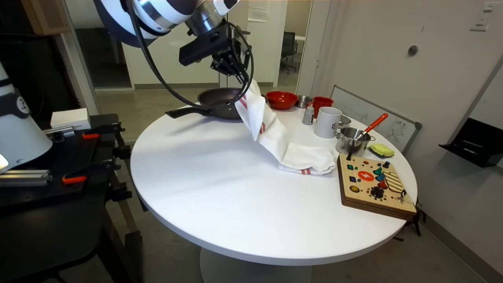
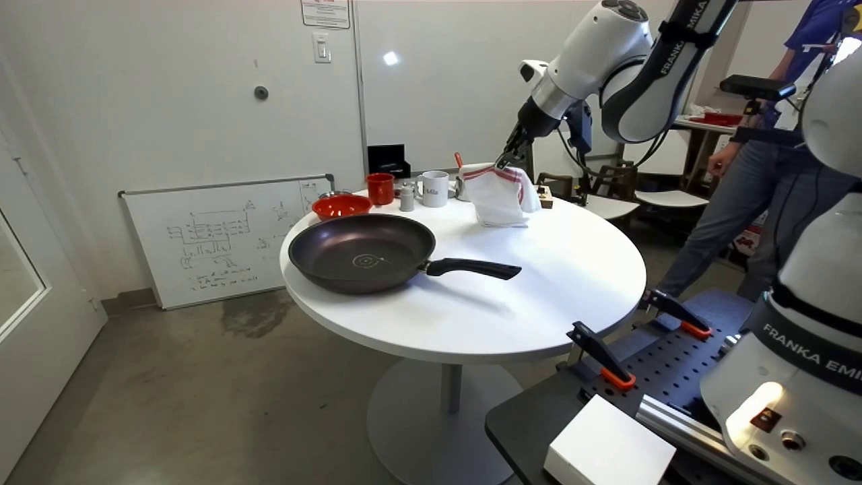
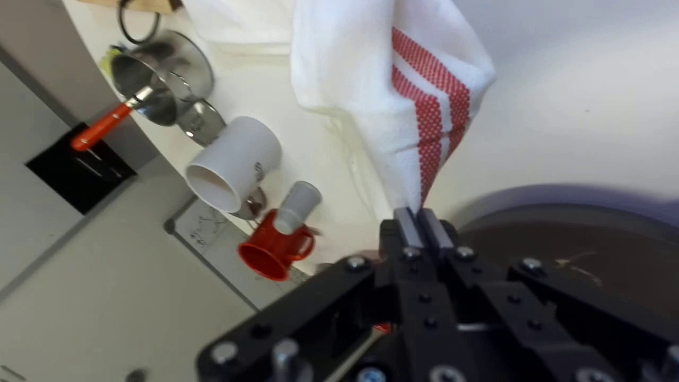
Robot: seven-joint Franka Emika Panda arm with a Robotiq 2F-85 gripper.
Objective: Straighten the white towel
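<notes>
1. Robotiq gripper point(image 3: 416, 212): fingers point(image 3: 407, 229) nearly together, pinching one end of the red-striped white towel point(image 1: 271, 131).
2. Towel slopes down from the grip; its lower part lies in folds on the round white table point(image 1: 220, 184), just beside the wooden control panel point(image 1: 359, 188); contact unclear.
3. Dark frying pan point(image 2: 363, 249) rests on the same table, apart from the towel's lower part.

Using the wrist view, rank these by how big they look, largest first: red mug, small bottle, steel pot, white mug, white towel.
1. White towel
2. Steel pot and white mug: too alike to rank
3. Red mug
4. Small bottle
</notes>
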